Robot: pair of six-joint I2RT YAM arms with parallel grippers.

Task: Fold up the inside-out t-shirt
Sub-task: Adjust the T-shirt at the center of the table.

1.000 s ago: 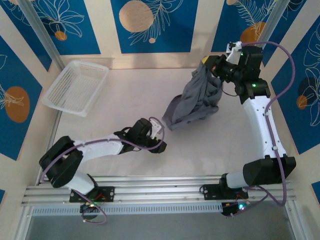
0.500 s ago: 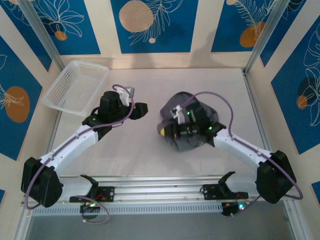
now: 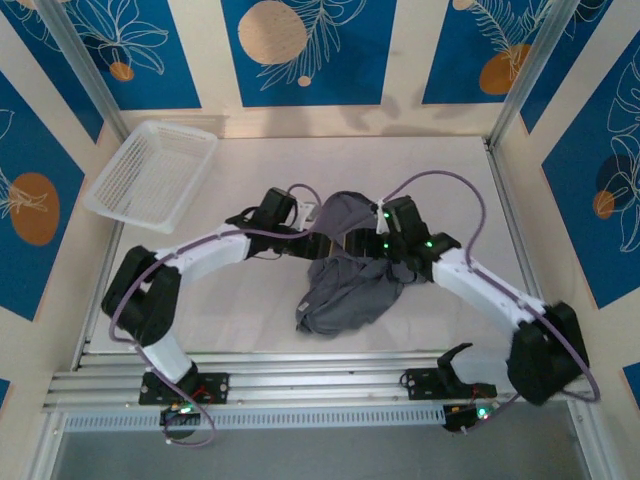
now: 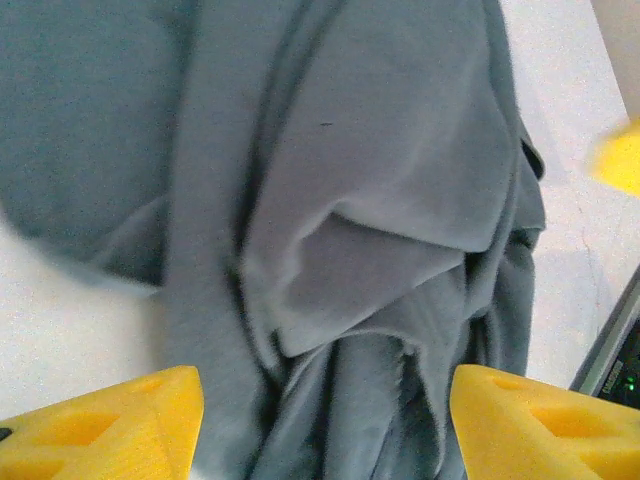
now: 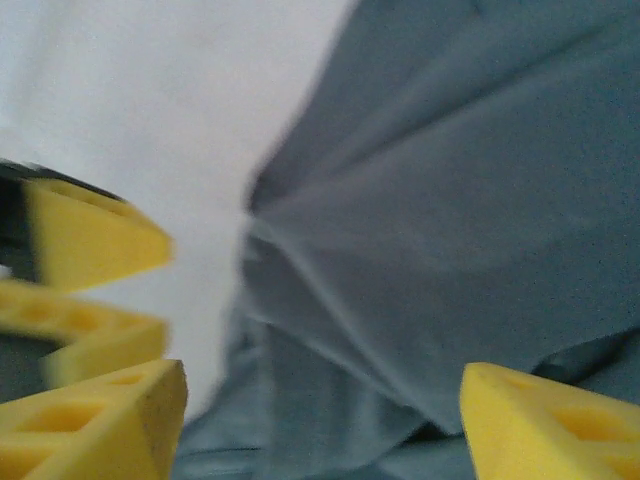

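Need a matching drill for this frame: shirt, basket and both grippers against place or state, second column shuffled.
1. t-shirt
2. basket
3. left gripper
4. right gripper

a. far-left corner of the table
b. open, at the shirt's right side
c. crumpled, mid-table
d. open, at the shirt's left side

Pairs: 1-c, 2-a, 3-d, 4-b

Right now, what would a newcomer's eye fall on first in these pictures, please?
A crumpled grey t-shirt lies in the middle of the table. The left gripper and right gripper hang over its folds, jaws apart. A white mesh basket sits far left.
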